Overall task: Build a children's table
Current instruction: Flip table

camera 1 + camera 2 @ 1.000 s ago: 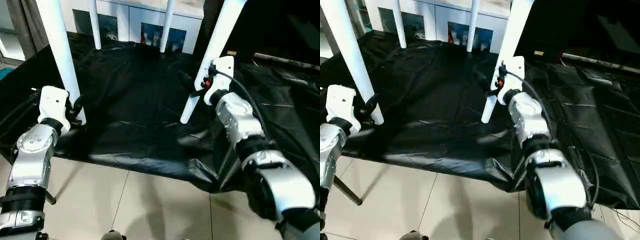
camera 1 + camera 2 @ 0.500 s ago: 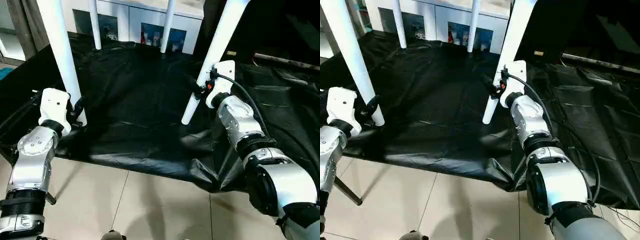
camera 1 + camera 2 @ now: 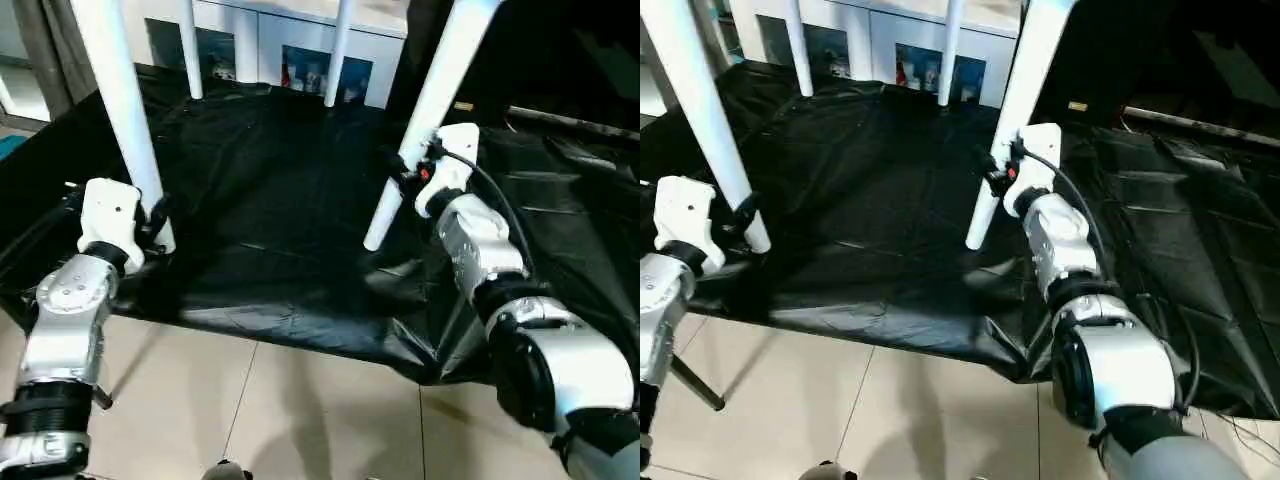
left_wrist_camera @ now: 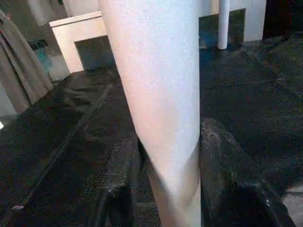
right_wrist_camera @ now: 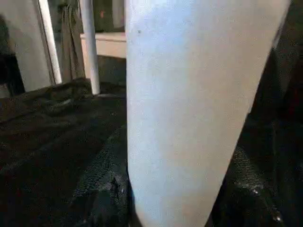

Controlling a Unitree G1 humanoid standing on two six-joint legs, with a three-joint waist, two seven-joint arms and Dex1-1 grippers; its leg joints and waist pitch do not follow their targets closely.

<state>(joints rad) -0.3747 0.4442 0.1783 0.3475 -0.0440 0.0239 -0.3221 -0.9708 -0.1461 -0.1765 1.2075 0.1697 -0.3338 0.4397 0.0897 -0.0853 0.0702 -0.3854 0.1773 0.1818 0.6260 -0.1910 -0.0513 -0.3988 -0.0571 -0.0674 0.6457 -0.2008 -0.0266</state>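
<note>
White legs (image 3: 118,90), tops cut off

an indoor room with a home-like look, set up as a work spot: a black plastic sheet (image 3: 270,200) spread over a table on pale floor tiles (image 3: 280,410). beyond the sheet stands a low white cabinet (image 3: 290,50) with glass doors, and a grey curtain (image 3: 45,50) hangs beside the cabinet.

Crinkled black plastic sheet (image 3: 270,200) covering the table, beige floor tiles (image 3: 300,410) near, white glass-doored cabinet (image 3: 290,45) far, grey curtain (image 3: 45,50) far left.
</note>
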